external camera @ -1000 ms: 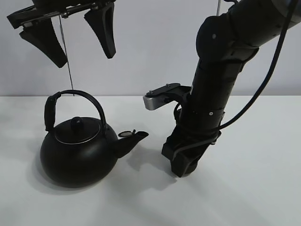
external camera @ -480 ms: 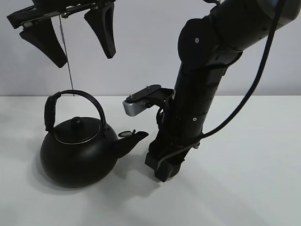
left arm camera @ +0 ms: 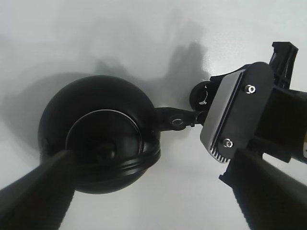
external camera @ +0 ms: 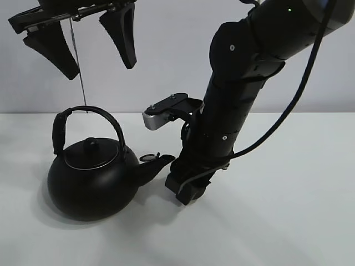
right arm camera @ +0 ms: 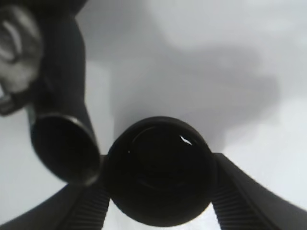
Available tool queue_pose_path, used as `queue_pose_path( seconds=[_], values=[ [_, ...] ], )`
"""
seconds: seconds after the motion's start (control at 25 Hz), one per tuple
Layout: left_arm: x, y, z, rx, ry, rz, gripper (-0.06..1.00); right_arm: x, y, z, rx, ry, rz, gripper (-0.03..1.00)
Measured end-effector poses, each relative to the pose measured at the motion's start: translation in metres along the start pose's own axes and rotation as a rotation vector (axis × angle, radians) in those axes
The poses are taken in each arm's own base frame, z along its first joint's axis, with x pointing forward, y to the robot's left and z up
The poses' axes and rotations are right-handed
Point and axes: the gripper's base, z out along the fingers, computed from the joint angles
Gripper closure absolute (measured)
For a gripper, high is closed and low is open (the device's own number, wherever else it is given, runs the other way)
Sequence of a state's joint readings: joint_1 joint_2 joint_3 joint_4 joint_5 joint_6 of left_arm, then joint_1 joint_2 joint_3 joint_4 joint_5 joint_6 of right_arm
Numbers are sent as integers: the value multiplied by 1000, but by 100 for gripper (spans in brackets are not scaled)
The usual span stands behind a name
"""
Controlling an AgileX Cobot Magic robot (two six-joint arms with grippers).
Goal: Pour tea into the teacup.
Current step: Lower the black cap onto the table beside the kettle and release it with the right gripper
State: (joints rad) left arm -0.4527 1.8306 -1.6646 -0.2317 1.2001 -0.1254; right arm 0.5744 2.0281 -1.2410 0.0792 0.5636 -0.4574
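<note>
Exterior high view, nearest ground first: white matte table (external camera: 288,221), smooth, soft shadows only.

Next back, left of centre: kettle (external camera: 91,180). Round squat body, black satin finish. Flat lid with a knob (external camera: 91,145). Arched handle (external camera: 113,124) upright, with a thicker grip sleeve on its left leg. Short spout (external camera: 158,163) points right, small flap at its tip.

Just right of the spout: right gripper (external camera: 186,193), blocky black, pointed down at the table. Its bulk hides what lies under it from this side. The right wrist view settles it. The teacup (right arm camera: 158,177), a small, round, glossy black bowl, sits on the table clasped between two ribbed pads (right arm camera: 93,203), one on each side of its wall. The spout mouth stands just beside the cup rim; contact cannot be told.

On the arm above the gripper: a silver ribbed camera block (external camera: 160,117) on a black bracket. A black cable (external camera: 299,105) loops down the arm's right side.

High over the kettle: left gripper (external camera: 99,67), two black tapered fingers spread wide, nothing between them, well clear of the handle. A thin wire (external camera: 77,61) hangs between them.

Farthest: plain grey wall (external camera: 183,55).
</note>
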Motion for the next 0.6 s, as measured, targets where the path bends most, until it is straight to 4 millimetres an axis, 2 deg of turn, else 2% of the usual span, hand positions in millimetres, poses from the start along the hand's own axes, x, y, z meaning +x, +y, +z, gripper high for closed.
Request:
queue_pose_path(
  seconds=[0.24,0.6],
  values=[
    [0,0,0,0,0,0,31,0,0,7,2,-2,13,57],
    [0,0,0,0,0,0,31,-2,-1,8,0,-3,22,57]
  ],
)
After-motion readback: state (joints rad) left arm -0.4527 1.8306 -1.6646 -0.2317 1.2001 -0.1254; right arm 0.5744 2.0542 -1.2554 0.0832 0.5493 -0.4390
